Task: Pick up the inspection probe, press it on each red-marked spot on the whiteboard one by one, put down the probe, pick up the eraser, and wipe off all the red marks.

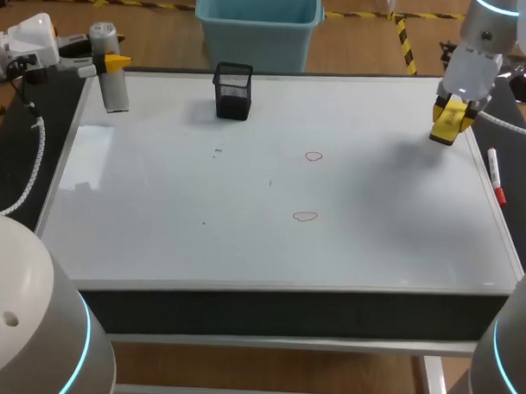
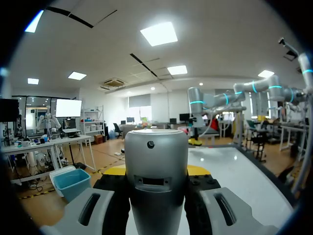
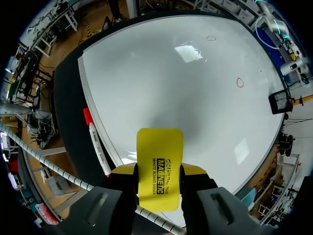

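A: right gripper (image 1: 452, 117) is clamped on the yellow eraser (image 1: 447, 127), hovering over the whiteboard's (image 1: 159, 211) far right corner. left gripper (image 1: 110, 64) is closed around the probe (image 1: 111, 84) at the board's far left corner
B: far red mark (image 1: 313, 155) and near red mark (image 1: 305, 217) are both unwiped, right of board centre. I judge pressing the probe on them is next
A: agreed. after that, land the eraser flat, use even pressure, sweep far mark then near. avoid the marker (image 1: 495, 175) on the board's right edge
B: mesh cup (image 1: 233, 90) at the far edge looks clear of that path
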`<state>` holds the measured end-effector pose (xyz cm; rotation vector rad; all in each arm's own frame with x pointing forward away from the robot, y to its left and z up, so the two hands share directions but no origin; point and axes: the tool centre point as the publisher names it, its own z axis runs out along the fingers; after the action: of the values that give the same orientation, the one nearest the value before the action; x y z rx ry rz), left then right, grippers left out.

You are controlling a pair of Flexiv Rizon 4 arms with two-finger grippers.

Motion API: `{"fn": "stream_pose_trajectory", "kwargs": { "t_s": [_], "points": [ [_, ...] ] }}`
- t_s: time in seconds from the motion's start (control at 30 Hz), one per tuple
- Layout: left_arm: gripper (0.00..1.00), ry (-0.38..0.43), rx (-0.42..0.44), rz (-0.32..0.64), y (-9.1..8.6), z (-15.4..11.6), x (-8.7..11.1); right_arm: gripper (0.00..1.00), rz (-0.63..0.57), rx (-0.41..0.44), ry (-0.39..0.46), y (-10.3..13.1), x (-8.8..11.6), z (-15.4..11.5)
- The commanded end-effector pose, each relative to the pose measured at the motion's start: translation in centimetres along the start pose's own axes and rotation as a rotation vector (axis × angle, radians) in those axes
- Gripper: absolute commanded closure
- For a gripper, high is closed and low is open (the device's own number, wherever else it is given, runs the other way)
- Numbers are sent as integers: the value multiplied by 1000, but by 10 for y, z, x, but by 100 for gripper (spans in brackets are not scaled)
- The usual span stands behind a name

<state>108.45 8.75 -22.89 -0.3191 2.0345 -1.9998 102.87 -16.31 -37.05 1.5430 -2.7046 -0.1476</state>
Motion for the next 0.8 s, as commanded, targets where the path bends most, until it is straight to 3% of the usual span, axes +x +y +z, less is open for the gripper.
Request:
{"fn": "stream_pose_trajectory", "kwargs": {
  "t_s": [0.03,0.4,0.8],
  "points": [
    [100,4,0,-1,-1,0,-1,100,-2,2,2,0,1,-1],
    [100,4,0,-1,-1,0,-1,100,-2,2,2,0,1,-1],
    [100,139,77,-9,-2,34,67,100,-2,2,2,0,1,-1]
  ]
}}
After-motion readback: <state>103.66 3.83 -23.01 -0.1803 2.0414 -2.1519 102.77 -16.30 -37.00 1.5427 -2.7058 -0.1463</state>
